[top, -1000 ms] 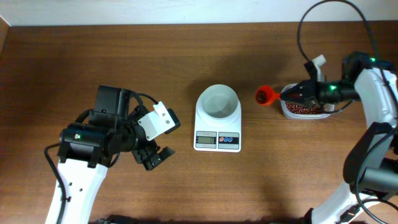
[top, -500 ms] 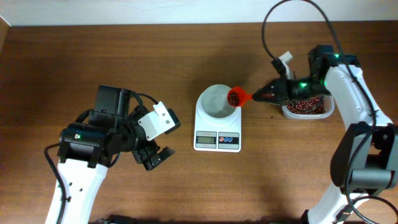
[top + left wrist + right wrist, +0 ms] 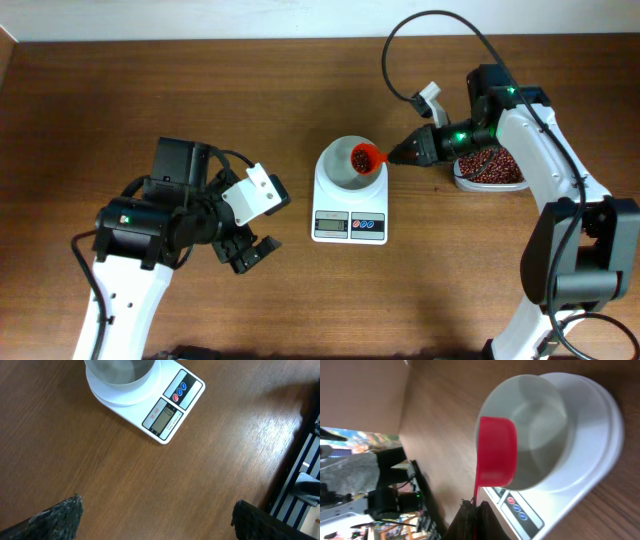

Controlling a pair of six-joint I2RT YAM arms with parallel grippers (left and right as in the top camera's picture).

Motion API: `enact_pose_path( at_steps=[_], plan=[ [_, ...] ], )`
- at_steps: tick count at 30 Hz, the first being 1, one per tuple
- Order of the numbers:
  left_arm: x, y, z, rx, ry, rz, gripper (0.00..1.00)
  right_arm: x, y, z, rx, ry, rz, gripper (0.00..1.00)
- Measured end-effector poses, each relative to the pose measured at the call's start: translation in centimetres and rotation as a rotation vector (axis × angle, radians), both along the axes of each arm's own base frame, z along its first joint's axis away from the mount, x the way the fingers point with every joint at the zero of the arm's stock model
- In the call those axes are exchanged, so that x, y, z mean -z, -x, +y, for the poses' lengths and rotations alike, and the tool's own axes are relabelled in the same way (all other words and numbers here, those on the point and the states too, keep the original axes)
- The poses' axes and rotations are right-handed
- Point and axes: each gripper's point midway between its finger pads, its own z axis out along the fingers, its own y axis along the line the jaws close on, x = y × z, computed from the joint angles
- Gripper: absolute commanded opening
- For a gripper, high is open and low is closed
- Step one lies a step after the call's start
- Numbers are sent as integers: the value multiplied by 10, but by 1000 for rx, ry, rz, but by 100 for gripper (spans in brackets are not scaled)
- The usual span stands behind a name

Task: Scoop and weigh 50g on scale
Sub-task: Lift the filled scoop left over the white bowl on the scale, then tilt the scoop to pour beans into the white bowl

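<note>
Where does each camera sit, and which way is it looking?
Overhead: above the table, looking straight down at the scale, bowl, bean tub, left tool and right tool.
Left wrist: on the left arm, looking down at the scale; its open fingertips show at the bottom corners.
Right wrist: on the right arm, looking along the red scoop over the bowl; its shut tool shows at the bottom.
Shared: all three see the scale and bowl.

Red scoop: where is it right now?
In the overhead view, the red scoop hovers just right of centre, over the right rim of the white bowl on the scale; the bean tub lies further right.
</note>
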Motion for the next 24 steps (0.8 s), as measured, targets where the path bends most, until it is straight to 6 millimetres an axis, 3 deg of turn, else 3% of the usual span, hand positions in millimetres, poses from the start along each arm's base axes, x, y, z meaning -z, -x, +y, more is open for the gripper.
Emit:
enact_pose_path(
  at_steps=[15,24],
  plan=[
    [0,0,0,0,0,0,99,2,-6,-2,-53,21,-116,4],
    [0,0,0,0,0,0,99,2,-14,-2,4,24,-81,4]
  ],
)
